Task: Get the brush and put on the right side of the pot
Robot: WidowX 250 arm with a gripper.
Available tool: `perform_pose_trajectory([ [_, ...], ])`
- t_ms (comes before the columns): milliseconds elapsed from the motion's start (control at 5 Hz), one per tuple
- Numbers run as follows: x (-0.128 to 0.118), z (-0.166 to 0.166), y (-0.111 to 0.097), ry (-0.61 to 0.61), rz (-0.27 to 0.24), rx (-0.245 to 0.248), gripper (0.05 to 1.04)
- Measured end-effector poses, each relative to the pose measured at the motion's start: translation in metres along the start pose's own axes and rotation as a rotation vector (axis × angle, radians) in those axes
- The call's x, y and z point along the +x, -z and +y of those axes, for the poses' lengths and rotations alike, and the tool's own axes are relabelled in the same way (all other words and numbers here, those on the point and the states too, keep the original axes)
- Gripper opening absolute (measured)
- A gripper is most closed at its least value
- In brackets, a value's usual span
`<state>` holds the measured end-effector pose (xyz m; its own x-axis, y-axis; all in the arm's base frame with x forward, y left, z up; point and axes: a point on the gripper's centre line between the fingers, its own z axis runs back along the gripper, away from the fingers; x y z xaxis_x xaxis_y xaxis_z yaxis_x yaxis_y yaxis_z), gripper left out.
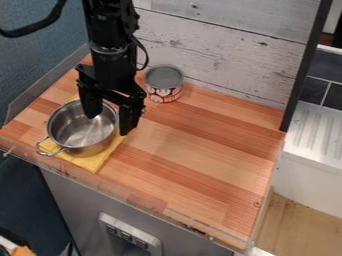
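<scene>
At left, the shiny round metal pot [75,131] sits upright on a soft-looking yellow cloth [91,163], probably laid there to guard the wood. Over its right side hangs the black gripper [108,124], jaws spread apart, perhaps to leave room for a grasp (the brush seems a likelier catch than the pot's rim). Farther right, near the weathered boards [230,42], a ribbed can [165,93] with a grey top stands upright on the smooth, striped wooden desk [200,155].
</scene>
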<state>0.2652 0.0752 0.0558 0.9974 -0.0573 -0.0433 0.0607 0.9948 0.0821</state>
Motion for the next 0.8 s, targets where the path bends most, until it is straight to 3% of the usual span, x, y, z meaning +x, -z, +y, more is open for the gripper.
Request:
perform_pose_trajectory([
  [200, -0.002, -0.002, 0.007, 0.002, 0.027, -0.013, 1.001],
  [600, 0.030, 0.057, -0.008, -0.093, -0.029, -0.055, 1.001],
  [800, 0.044, 0.082, -0.003, -0.114, -0.033, -0.022, 1.001],
])
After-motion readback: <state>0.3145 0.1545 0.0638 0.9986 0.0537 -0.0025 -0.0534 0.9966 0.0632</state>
